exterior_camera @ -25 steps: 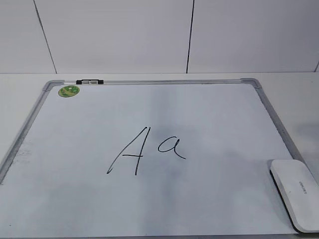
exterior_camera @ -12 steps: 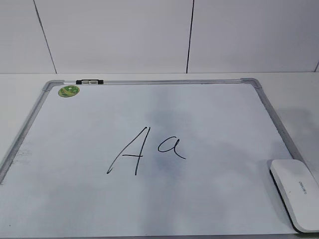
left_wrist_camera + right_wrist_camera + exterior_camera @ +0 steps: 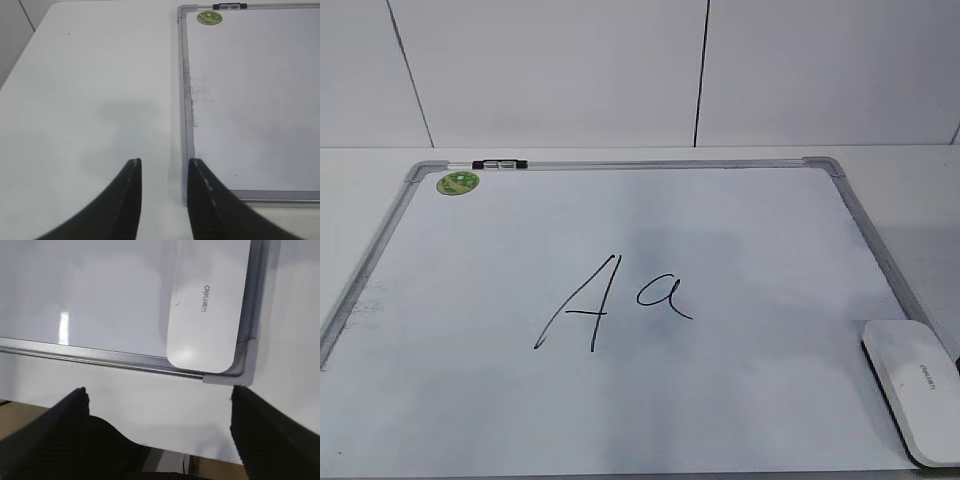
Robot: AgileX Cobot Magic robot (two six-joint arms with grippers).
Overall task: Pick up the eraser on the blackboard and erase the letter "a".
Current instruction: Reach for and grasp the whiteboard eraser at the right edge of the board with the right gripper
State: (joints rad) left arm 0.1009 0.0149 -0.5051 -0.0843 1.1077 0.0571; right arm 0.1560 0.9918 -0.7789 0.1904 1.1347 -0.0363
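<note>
The blackboard (image 3: 470, 260) is a white dry-erase board with a silver frame, flat on the table. A small cursive "a" (image 3: 664, 296) sits right of a taller capital "A" (image 3: 582, 314). The white eraser (image 3: 912, 385) lies on the board's near right corner; it also shows in the right wrist view (image 3: 207, 310). My right gripper (image 3: 159, 392) is open wide and empty, over the table edge just short of the eraser. My left gripper (image 3: 163, 165) is open and empty beside the board's near left corner (image 3: 186, 195). Neither gripper shows in the exterior view.
A round green sticker (image 3: 458, 182) and a small black-and-silver clip (image 3: 500, 164) sit at the board's far left corner. A white wall stands behind the table. The table's near edge (image 3: 165, 450) lies under my right gripper.
The eraser sits in the same place in the exterior view as a second ago; the letters and board look the same.
</note>
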